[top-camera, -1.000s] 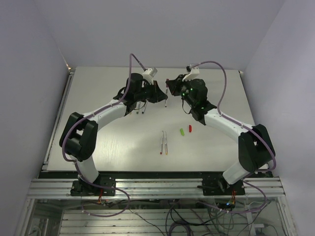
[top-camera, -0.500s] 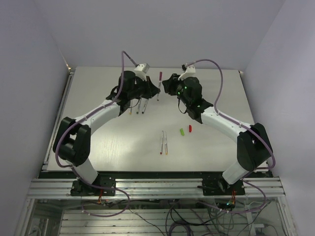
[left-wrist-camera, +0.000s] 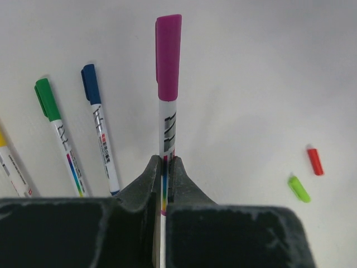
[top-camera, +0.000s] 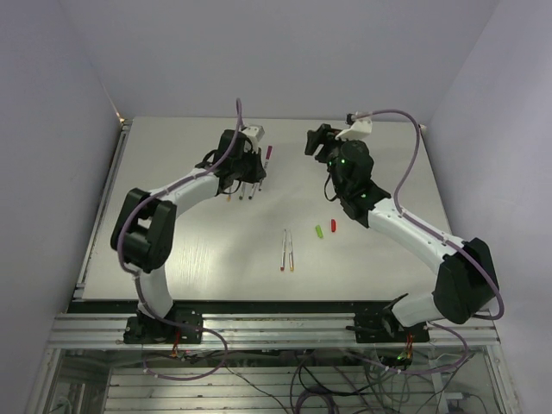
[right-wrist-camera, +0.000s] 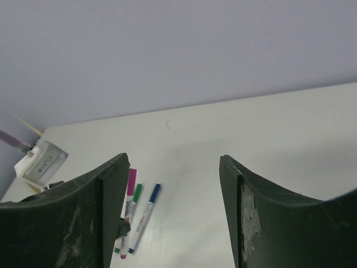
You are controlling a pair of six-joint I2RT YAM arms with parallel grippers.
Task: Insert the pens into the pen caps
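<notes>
Change: right gripper (right-wrist-camera: pixel 173 167) withdrawn, wide open, empty | capped pink pen (left-wrist-camera: pixel 167 111) pinched in left gripper (left-wrist-camera: pixel 165 167), far edge | two pens (top-camera: pixel 288 250) left uncapped

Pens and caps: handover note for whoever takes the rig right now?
Left gripper: shut on the magenta-capped pen.
Right gripper: open, empty.
Done: green-capped pen, blue-capped pen and yellow-capped pen lie next to the left gripper.
Left: two uncapped pens lie side by side on the table; the red cap and light green cap lie loose to their right. Cap those two, set down the magenta one.
</notes>
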